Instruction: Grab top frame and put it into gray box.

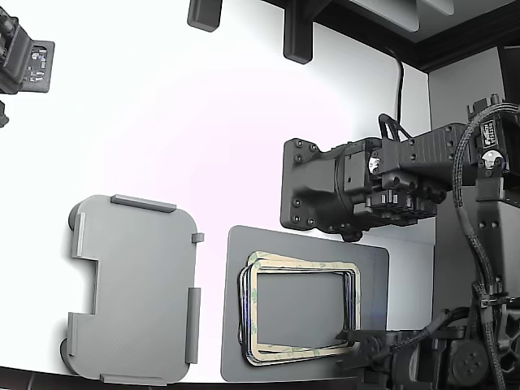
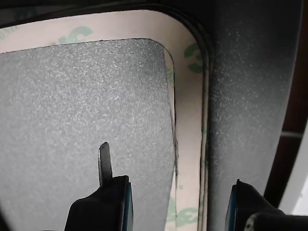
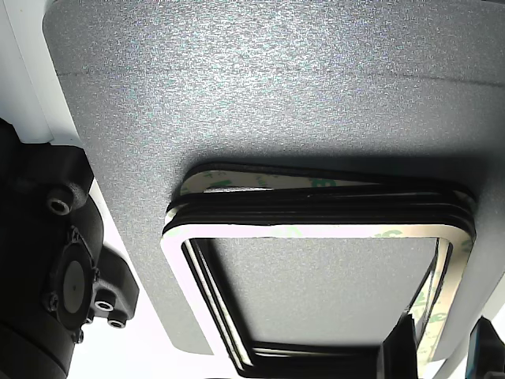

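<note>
The top frame is beige with green blotches and lies flat on a stack of black-edged frames on a dark gray mat. My gripper is low at the frame's corner at the exterior view's lower right. In the wrist view my gripper is open and straddles one side of the frame, one finger over the open centre and the other outside the stack. The frame and gripper also show in the other view. The gray box lies empty to the exterior view's left of the mat.
A black arm head with cabling hangs above the mat's far edge. Another black device sits at the exterior view's top left. Dark posts stand at the back of the white table.
</note>
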Action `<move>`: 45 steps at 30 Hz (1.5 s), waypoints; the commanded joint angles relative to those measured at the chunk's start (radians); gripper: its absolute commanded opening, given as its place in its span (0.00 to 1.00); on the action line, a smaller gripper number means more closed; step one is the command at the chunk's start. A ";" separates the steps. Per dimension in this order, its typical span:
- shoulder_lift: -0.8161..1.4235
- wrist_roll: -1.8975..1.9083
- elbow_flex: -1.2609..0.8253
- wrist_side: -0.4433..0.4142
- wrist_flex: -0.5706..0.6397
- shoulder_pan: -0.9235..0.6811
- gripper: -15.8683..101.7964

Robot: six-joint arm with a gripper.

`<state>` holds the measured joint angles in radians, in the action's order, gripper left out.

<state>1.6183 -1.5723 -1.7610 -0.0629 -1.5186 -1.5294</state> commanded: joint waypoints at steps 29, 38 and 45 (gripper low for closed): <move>-0.049 -0.012 0.044 -0.002 0.032 0.005 0.54; -0.052 -0.011 0.029 -0.009 0.054 0.005 0.48; -0.040 -0.011 -0.005 -0.017 0.083 0.006 0.45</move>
<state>1.5539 -1.5815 -1.7794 -0.0782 -1.4419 -1.5386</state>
